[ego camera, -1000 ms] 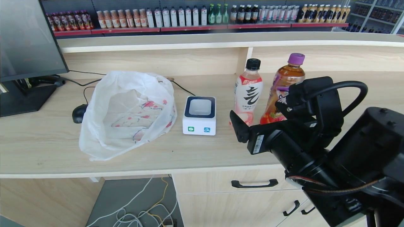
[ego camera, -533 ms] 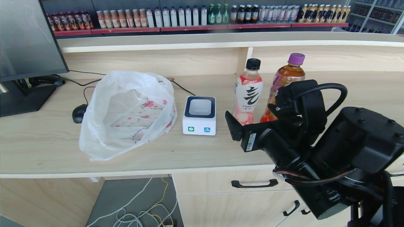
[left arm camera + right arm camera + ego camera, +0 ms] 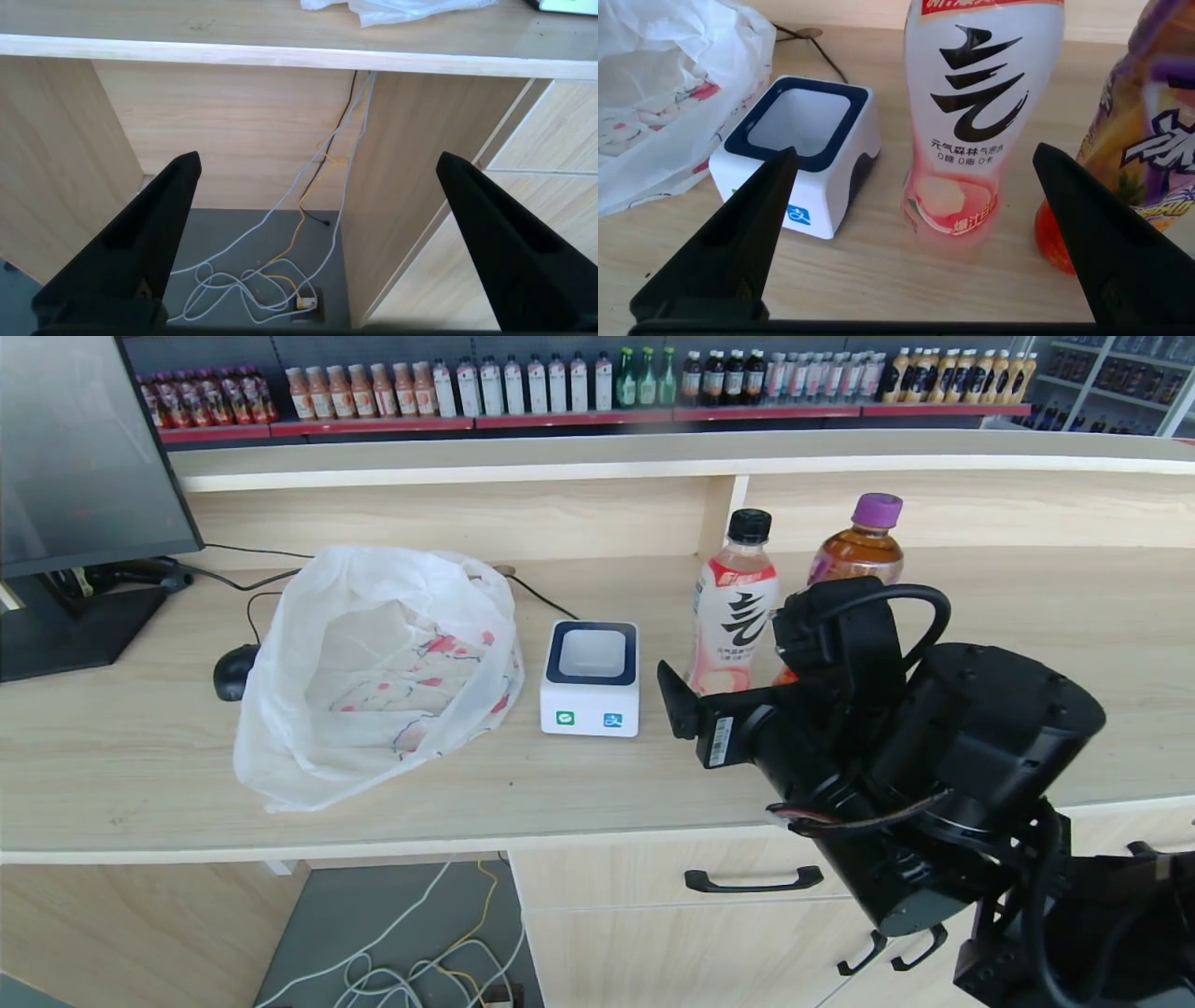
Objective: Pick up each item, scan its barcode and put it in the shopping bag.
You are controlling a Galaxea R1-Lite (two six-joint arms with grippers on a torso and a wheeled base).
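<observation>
2 bottles stand upright on the counter (image 3: 644, 775), right of centre in the head view. The pink-label bottle (image 3: 734, 607) has a black cap. Just right of it is the amber bottle (image 3: 864, 549) w/ purple cap, lower part hidden behind the right arm. Right gripper (image 3: 915, 154) hangs in front of them, lower right of centre. Its jaws are wide apart w/ nothing held. One finger (image 3: 676, 698) overlaps the pink-label bottle's base in the head view. In the right wrist view that bottle stands btwn the spread fingers, ahead of the tips, no contact seen.

Scanner (image 3: 591, 677), a white box w/ dark-rimmed window, sits mid-frame, near the pink-label bottle's left. Shopping bag (image 3: 373, 663), white plastic w/ mouth open, lies left of centre close to the scanner; pink-red print shows thru it.

Left gripper (image 3: 320, 159) is in front of the counter, jaws wide, empty, w/ cables (image 3: 280, 271) on the floor beyond. Mouse (image 3: 231, 670) is just left of the bag, monitor (image 3: 84, 439) upper left.
</observation>
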